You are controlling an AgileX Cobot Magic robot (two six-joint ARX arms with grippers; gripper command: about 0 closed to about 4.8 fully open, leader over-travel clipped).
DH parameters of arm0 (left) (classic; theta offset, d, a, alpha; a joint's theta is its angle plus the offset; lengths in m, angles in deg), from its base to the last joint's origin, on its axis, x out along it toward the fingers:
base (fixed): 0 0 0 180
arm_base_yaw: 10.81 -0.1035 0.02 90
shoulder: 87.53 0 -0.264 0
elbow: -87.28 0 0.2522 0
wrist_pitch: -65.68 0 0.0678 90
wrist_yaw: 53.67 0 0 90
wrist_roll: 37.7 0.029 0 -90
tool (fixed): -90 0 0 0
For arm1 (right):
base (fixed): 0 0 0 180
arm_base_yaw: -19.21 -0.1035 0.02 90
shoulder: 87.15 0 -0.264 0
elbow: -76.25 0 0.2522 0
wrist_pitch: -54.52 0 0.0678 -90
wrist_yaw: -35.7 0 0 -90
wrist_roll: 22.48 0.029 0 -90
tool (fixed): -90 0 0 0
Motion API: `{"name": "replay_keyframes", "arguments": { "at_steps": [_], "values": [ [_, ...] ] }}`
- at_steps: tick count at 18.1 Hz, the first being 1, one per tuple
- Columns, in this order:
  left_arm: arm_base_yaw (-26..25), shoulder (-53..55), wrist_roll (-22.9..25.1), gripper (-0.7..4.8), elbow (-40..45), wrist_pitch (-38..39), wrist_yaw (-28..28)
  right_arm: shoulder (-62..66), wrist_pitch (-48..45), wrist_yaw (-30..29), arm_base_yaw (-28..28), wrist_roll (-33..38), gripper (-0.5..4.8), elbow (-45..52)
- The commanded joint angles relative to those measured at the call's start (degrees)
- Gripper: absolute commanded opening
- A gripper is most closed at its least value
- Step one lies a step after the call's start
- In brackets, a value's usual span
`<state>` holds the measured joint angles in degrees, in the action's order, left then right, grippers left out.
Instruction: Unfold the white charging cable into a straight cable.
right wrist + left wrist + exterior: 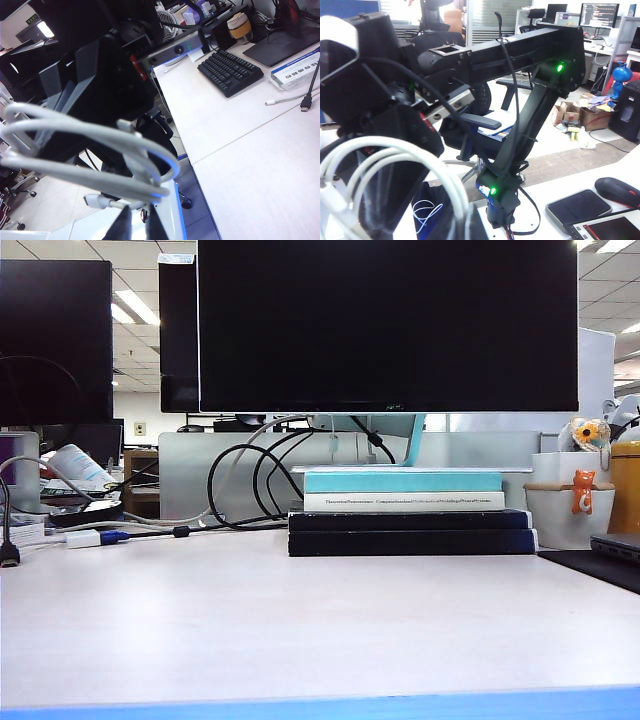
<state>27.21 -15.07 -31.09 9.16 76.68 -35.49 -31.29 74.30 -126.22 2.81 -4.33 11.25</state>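
The white charging cable (85, 176) hangs in the air as a coil of several loops, close in front of both wrist cameras. In the right wrist view one small plug (96, 201) sticks out beside my right gripper (139, 212). Its two dark fingers stand slightly apart, and the cable crosses just at their tips. In the left wrist view the loops (390, 146) run down into my left gripper (462, 231), which is shut on them at the picture's lower edge. The black hand of the other arm looms behind the coil in each wrist view. The exterior view shows neither the cable nor a gripper.
Below lies the white table (250, 150) with a black keyboard (230, 71) and a loose black plug (305, 104). A mouse (618, 190) and a tablet (577, 207) lie near the right arm's base. The exterior view shows a monitor (388, 325), stacked books (410, 530) and a white adapter (82, 538).
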Motion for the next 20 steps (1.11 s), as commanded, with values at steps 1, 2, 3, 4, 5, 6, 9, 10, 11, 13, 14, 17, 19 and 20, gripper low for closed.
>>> {"name": "replay_keyframes", "arguments": {
  "at_steps": [1, 2, 3, 4, 5, 6, 9, 10, 11, 13, 14, 17, 19, 20],
  "values": [
    [0.7, -0.1, 0.3, -0.06, -0.2, -1.4, -0.1, 0.2, -0.8, 0.3, 0.0, -0.4, 0.50, -0.2],
    [0.9, -0.1, 0.3, -0.06, -0.2, -1.6, -0.2, 0.3, -1.2, 0.3, 0.0, -0.4, 0.50, -0.2],
    [1.5, 0.0, 0.4, -0.06, -0.2, -1.7, 0.5, 0.3, -1.7, 0.3, 0.0, -0.4, 0.50, -0.2],
    [1.9, 0.2, 0.4, -0.06, -0.2, -2.1, 1.1, 0.3, -2.1, 0.3, 0.0, -0.4, 0.49, -0.2],
    [1.9, 0.5, 0.3, -0.06, -0.2, -2.4, 1.3, 0.3, -2.0, 0.3, 0.0, -0.4, 0.49, -0.2],
    [1.9, 0.9, 0.2, -0.06, -0.2, -2.8, 1.3, 0.3, -2.0, 0.2, 0.0, -0.4, 0.49, -0.2],
    [1.9, 1.5, 0.0, -0.06, -0.2, -3.0, 1.8, 0.3, -1.9, -0.2, 0.0, -0.3, 0.19, -0.2],
    [1.9, 1.6, 0.0, -0.06, -0.2, -3.0, 1.8, 0.3, -1.9, -0.2, 0.0, -0.3, -0.06, -0.2],
    [1.9, 1.6, 0.0, -0.06, -0.2, -3.0, 1.8, 0.3, -1.9, -0.2, 0.0, -0.3, -0.06, -0.2],
    [1.9, 1.6, 0.0, -0.06, -0.2, -3.4, 3.8, 0.3, -1.7, -1.2, 0.0, -0.3, -0.06, -0.2],
    [1.9, 1.6, -0.1, -0.06, -0.2, -3.6, 4.2, 0.3, -1.6, -2.1, 0.0, -0.3, -0.06, -0.2],
    [1.8, 1.6, -0.9, -0.06, -0.2, -5.4, 10.3, 0.3, 1.6, -3.7, 0.0, -0.4, -0.06, -0.2],
    [1.8, 1.6, -2.8, -0.06, -0.2, -8.7, 10.3, 0.3, 2.5, -4.3, 0.0, -0.4, -0.06, 0.5],
    [1.8, 1.6, -2.8, -0.06, -0.2, -9.7, 11.2, 0.3, 3.2, -4.3, 0.0, -0.5, -0.06, 0.7]
  ]
}}
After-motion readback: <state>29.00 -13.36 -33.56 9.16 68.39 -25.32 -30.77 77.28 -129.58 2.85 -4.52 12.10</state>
